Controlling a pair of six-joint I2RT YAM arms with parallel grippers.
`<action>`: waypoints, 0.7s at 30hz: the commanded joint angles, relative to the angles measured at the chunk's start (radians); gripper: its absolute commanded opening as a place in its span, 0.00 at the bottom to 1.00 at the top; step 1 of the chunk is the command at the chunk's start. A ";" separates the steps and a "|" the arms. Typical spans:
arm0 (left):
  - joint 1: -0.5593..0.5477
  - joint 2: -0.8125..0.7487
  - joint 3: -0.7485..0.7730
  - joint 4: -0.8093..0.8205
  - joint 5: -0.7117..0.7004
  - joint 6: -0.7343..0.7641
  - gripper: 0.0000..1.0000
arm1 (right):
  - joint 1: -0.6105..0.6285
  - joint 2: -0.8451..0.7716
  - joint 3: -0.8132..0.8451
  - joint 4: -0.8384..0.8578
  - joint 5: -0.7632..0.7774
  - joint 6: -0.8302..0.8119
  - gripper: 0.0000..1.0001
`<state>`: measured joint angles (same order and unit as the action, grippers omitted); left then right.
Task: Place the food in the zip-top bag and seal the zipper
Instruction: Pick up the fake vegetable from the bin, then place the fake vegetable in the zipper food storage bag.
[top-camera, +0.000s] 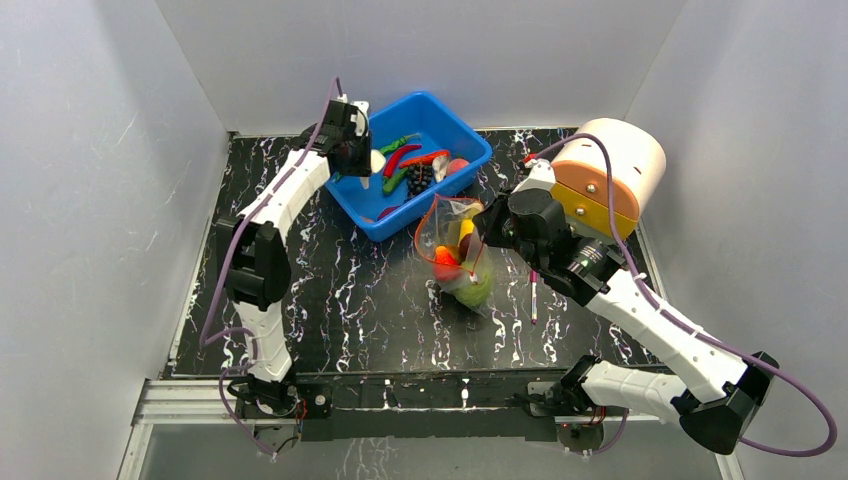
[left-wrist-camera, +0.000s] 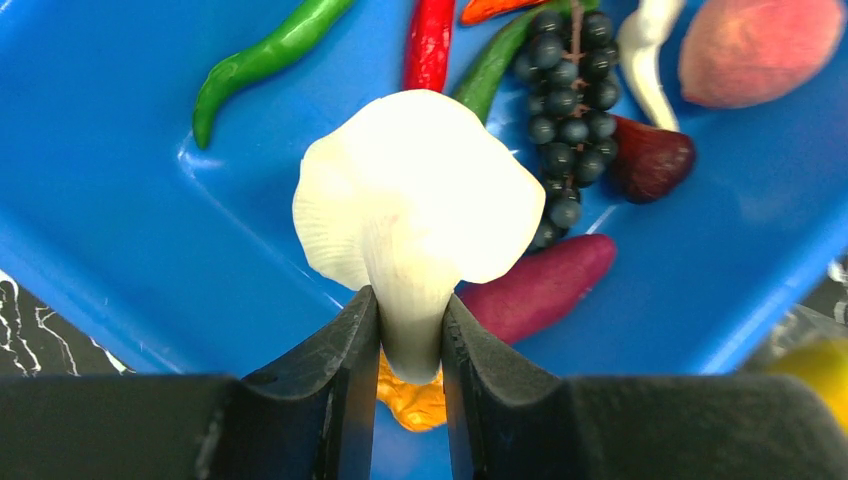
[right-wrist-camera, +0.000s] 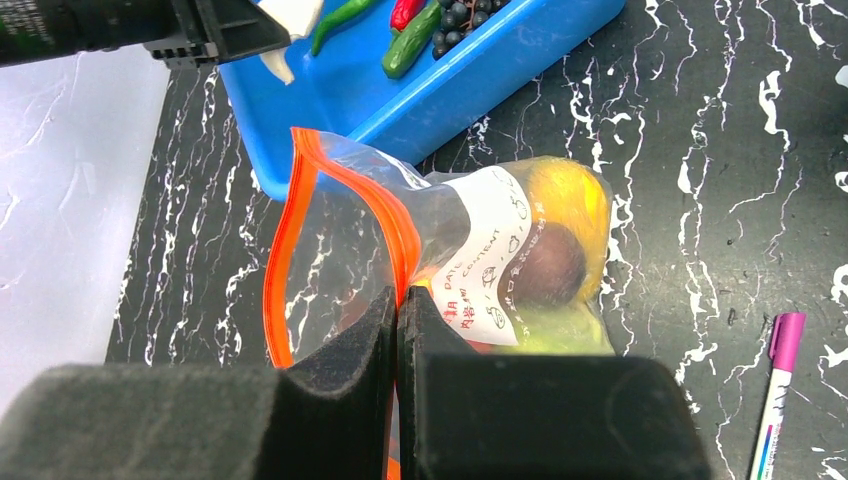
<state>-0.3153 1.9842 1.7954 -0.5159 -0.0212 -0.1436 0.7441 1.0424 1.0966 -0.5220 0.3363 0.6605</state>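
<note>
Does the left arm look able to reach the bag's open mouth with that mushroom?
Probably yes: the right claw holds the zip-top bag open beside the blue tub; nothing stands between it and the mushroom in the left claw.

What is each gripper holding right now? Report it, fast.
Left gripper: shut on the white toy mushroom by its stem, over the blue plastic tub.
Right gripper: shut on the red-orange zipper strip of the clear plastic zip-top bag.

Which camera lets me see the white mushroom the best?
The left wrist camera. The white mushroom fills the middle, stem pinched in the left gripper above the blue tub. The top camera shows only a tiny white spot, and the right wrist camera just a white sliver at its upper edge.
</note>
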 joint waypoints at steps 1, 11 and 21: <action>-0.001 -0.147 -0.053 0.021 0.105 -0.048 0.12 | -0.004 -0.002 -0.001 0.084 -0.012 0.032 0.00; -0.008 -0.357 -0.241 0.082 0.348 -0.160 0.13 | -0.004 0.031 -0.012 0.119 -0.067 0.116 0.00; -0.020 -0.575 -0.434 0.193 0.583 -0.310 0.13 | -0.005 0.067 -0.007 0.163 -0.036 0.143 0.00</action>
<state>-0.3264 1.5139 1.4052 -0.4026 0.4198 -0.3695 0.7441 1.1011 1.0817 -0.4538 0.2787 0.7837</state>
